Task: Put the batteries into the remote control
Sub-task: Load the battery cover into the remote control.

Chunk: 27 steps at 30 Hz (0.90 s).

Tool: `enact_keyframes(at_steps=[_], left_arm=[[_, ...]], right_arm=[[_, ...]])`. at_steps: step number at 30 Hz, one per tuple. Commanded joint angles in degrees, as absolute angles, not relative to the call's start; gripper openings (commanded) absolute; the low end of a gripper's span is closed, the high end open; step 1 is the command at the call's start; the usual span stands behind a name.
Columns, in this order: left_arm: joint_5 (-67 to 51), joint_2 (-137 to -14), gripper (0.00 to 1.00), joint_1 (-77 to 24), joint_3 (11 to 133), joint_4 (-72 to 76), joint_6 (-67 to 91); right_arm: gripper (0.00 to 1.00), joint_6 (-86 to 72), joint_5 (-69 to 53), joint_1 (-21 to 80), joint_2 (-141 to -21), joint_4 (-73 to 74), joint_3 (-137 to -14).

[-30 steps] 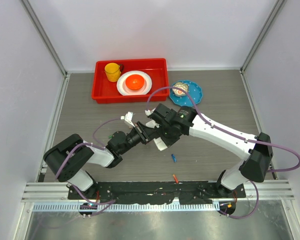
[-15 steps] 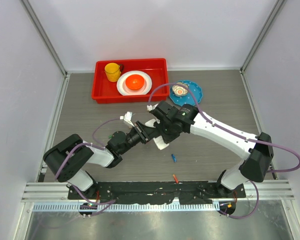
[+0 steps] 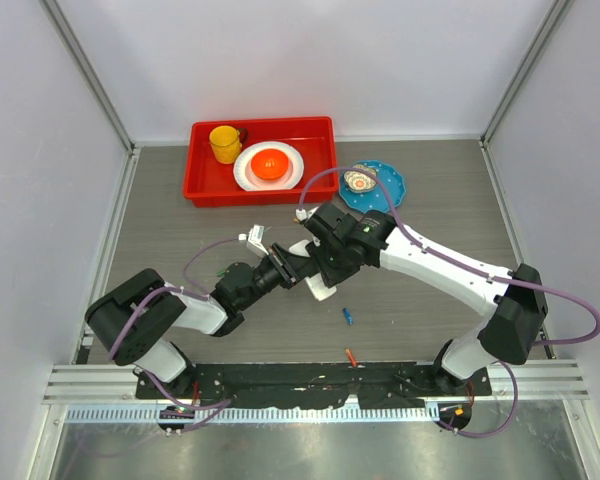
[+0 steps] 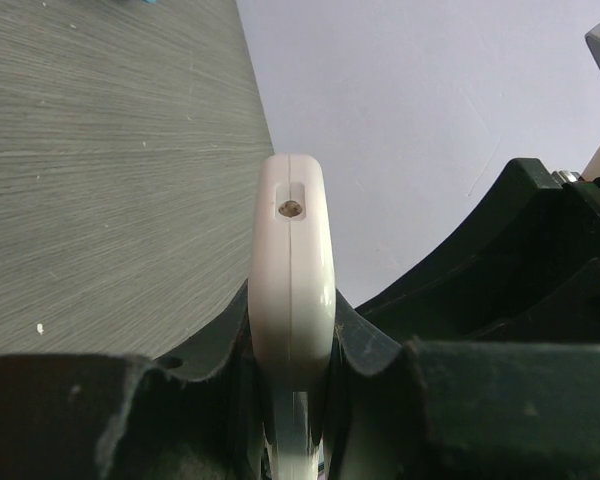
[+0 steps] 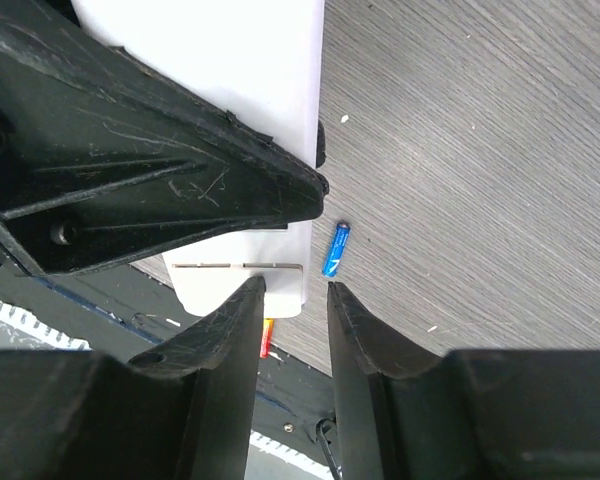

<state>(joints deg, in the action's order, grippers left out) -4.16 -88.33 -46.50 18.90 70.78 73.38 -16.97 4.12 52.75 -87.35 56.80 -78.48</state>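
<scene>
Left gripper (image 4: 292, 340) clamped on the white remote control (image 4: 291, 260) mid-table (image 3: 180, 230), right gripper (image 5: 293, 292) fingers parted just beside it, blue battery (image 5: 335, 250) and orange battery (image 5: 266, 338) lying nearby

Red tray (image 3: 318, 160) holds a yellow cup (image 3: 224, 143) and white plate (image 3: 248, 176); blue plate (image 3: 389, 189) sits nearby.

Left fingers (image 4: 110, 410) clamped, right fingers (image 5: 220, 350) slightly parted.

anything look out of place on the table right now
A blue battery lies stray near the middle of the table, and an orange battery lies at its near edge by the rail. Both are apart from the remote control, gripped in the left claw.
</scene>
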Motion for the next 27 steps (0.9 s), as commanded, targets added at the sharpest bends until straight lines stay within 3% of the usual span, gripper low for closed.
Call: enact_keyframes(at_steps=[1,27], left_arm=[[-5.4,-84.9,0.00,-47.1,19.7,88.6,74.9],[-4.4,-89.0,0.00,-47.0,19.9,88.6,75.0]], right_arm=[[0.38,-18.6,4.4,52.0,-85.5,50.5,-77.9],[0.44,-20.0,3.2,51.3,-82.2,51.2,-82.1]])
